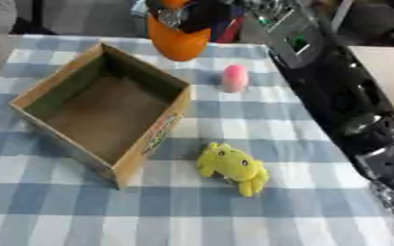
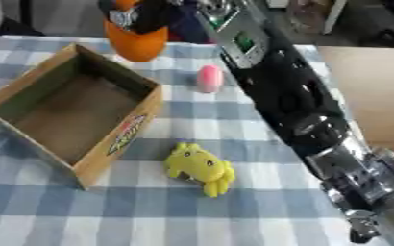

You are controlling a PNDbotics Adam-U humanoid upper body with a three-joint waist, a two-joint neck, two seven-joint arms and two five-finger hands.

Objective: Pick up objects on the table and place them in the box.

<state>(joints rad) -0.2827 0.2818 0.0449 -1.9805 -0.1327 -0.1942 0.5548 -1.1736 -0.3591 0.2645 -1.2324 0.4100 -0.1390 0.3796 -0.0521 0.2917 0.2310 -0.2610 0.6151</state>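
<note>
Left eye view: right arm (image 1: 335, 91) comes in from the lower right and runs diagonally up to the far edge of the counter (image 1: 234, 211), which has a blue-and-white checked cloth on it. Right hand (image 1: 179, 17) is up at the top, fingers curled round an orange object (image 1: 179, 43), rounded, can't say what it is. It hangs above the far counter edge, just beyond the far corner of the box (image 1: 154, 139), not over the opening. Box is open cardboard, sits left of centre, turned askew, nothing visible inside. Yellow plush toy (image 1: 232, 167) lies on the cloth just beside the box's near right corner, not touching it as far as I can tell. Small pink object (image 1: 235, 78) stands further back, near the arm, clear of the box. Left hand shows in neither view.
</note>
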